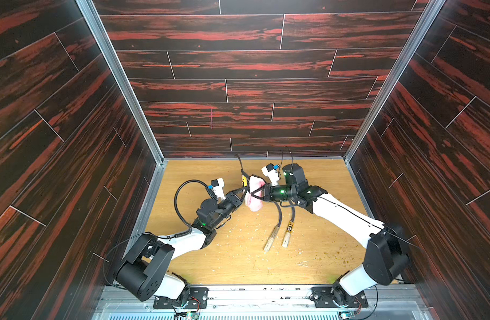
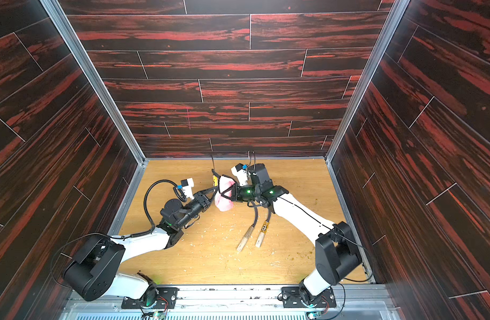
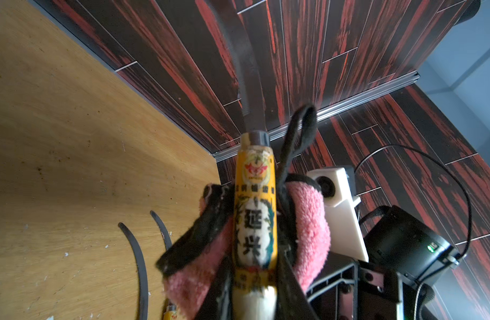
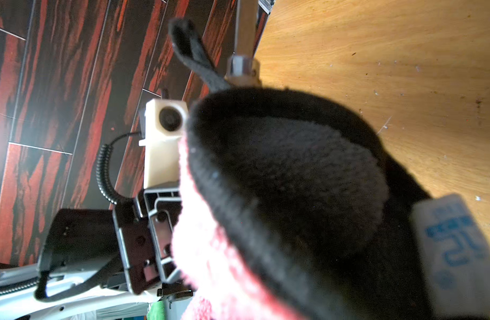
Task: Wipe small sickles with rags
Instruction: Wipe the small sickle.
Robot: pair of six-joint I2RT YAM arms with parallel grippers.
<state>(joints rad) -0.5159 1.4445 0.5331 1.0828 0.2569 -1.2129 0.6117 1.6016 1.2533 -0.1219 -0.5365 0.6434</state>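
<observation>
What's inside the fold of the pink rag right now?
A small sickle: its yellow-labelled neck shows in the left wrist view, the pink rag wrapped around both sides, blade sticking out past it. The neck's back, against the cloth, is hidden.

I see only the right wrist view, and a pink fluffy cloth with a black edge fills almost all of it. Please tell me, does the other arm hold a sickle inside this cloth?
Observer: Yes. The left pincer is shut on the pale wooden handle of a small sickle with a yellow-black label. The pink fluffy cloth sits on both sides of that label.
Operator: Thank you. Are there other sickles on the table?
Observer: Two lie flat on the light wooden table, handles toward the robot's bases: a sickle with a plain pale wooden handle and a sickle with a yellow-black band at its neck. Their blades pass out of sight behind the right arm.
</observation>
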